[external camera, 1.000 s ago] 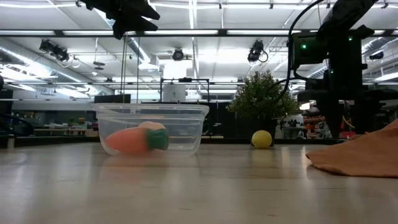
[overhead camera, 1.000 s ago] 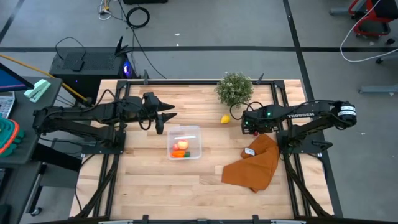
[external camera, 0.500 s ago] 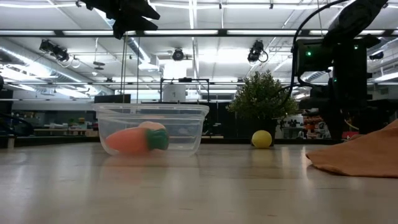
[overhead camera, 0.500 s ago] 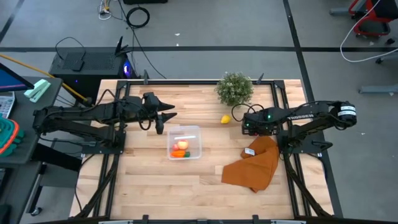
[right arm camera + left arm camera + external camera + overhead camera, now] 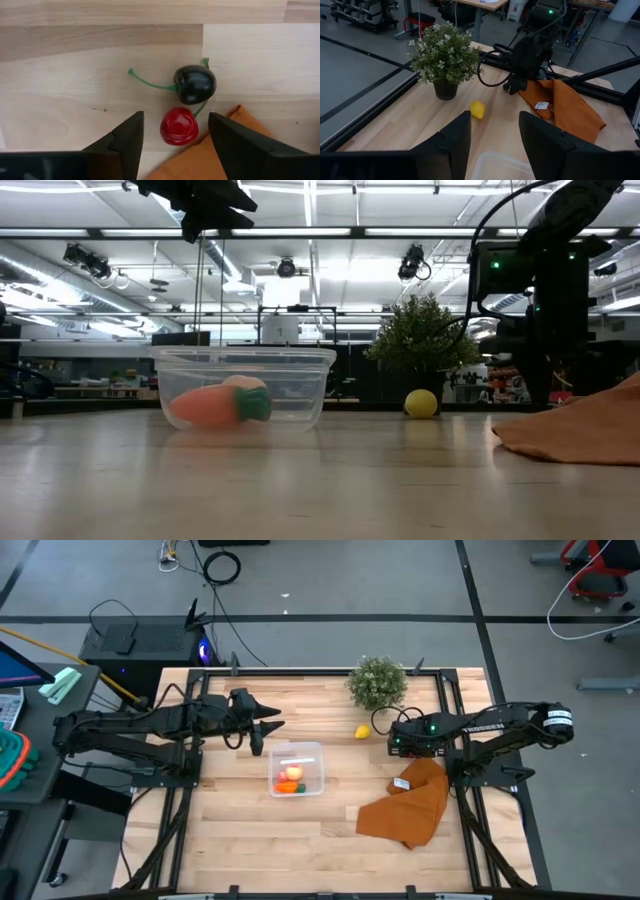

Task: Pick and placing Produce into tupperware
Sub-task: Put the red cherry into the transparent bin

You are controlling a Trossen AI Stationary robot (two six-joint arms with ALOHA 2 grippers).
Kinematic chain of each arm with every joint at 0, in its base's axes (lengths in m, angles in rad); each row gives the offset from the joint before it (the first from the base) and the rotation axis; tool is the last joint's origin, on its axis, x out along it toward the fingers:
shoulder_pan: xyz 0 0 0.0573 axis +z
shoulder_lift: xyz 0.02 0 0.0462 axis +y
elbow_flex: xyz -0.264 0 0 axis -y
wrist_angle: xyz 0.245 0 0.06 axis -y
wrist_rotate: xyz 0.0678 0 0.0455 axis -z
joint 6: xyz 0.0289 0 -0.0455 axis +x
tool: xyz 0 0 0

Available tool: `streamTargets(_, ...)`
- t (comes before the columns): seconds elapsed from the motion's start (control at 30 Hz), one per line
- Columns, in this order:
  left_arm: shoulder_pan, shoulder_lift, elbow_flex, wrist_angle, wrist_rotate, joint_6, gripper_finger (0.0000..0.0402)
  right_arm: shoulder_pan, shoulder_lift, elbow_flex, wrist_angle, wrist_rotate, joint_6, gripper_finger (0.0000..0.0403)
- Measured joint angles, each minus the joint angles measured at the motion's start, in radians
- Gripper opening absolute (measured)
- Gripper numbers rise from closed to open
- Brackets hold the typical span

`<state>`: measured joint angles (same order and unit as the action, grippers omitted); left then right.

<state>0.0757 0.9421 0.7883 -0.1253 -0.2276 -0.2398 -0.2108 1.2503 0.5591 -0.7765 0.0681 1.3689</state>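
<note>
The clear tupperware (image 5: 298, 768) (image 5: 243, 387) stands mid-table and holds the orange carrot (image 5: 290, 787) (image 5: 212, 406) and the pale apple (image 5: 293, 773). The yellow lemon (image 5: 362, 731) (image 5: 421, 403) (image 5: 477, 109) lies on the bare wood near the plant. A red cherry (image 5: 179, 126) and a dark cherry (image 5: 195, 84) with green stems lie on the wood at the cloth's edge. My right gripper (image 5: 400, 744) (image 5: 175, 135) points down over them, open, with a finger on either side of the red cherry and touching nothing. My left gripper (image 5: 268, 736) (image 5: 495, 140) hangs open above the table, left of the tupperware's far side.
A bushy potted plant (image 5: 377, 682) (image 5: 444, 57) stands near the far edge, just beyond the lemon. The brown-orange cloth (image 5: 410, 802) (image 5: 580, 430) (image 5: 200, 160) lies crumpled on the right, under the right arm, with a white tag (image 5: 402, 783). Bare wood lies near and left of the tupperware.
My right gripper has come down a little, still low over the cherries, and has then held still. Nothing else has moved.
</note>
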Motion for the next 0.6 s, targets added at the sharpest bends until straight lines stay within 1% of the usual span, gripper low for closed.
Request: streamTargets(0.6,0.000,0.000,0.000,0.000,0.000,0.000,0.0177,0.000,0.000,0.000,0.000,-0.019,-0.002,0.0137)
